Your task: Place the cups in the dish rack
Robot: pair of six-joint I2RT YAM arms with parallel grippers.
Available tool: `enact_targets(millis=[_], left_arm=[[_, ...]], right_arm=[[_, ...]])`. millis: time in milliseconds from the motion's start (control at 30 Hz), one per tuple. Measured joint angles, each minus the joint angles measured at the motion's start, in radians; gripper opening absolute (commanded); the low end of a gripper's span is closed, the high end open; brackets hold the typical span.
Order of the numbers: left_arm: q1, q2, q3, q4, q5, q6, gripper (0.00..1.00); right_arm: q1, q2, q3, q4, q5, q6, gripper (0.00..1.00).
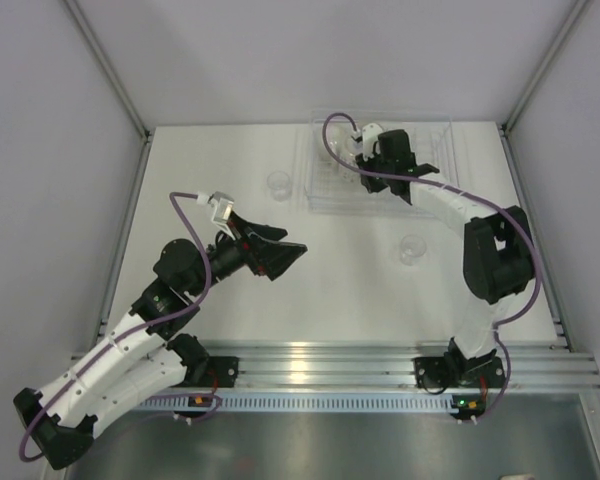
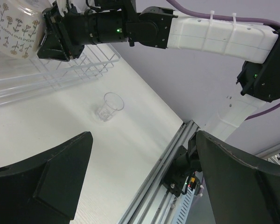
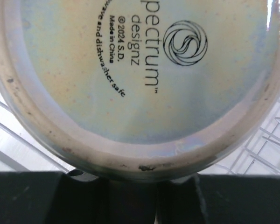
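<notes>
Loading under way: one mug over the rack, not yet set down

Right gripper is clamped on a pale mug printed with small flowers, held above the dish rack with its glazed, maker-marked base toward the wrist camera. A clear glass stands on the table just left of the rack, and a second glass stands nearer the arms; judged as left to load. Left gripper hangs wide open, empty. One cup already seated in the rack
</notes>
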Motion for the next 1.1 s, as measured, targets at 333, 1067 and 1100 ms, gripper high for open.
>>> enact_targets(millis=[333, 1067, 1100], left_arm=[[0.000, 0.000, 0.000, 0.000, 0.000, -0.019, 0.98], [0.000, -0.035, 0.001, -0.035, -0.002, -0.018, 0.98], [0.000, -0.034, 0.002, -0.040, -0.002, -0.018, 0.98]], right_arm=[[-0.014, 0.047, 0.018, -0.016, 0.000, -0.043, 0.00], [-0.048, 0.089, 0.053, -0.094, -0.113, -0.155, 0.17], [-0.050, 0.090, 0.053, -0.096, -0.112, -0.159, 0.18]])
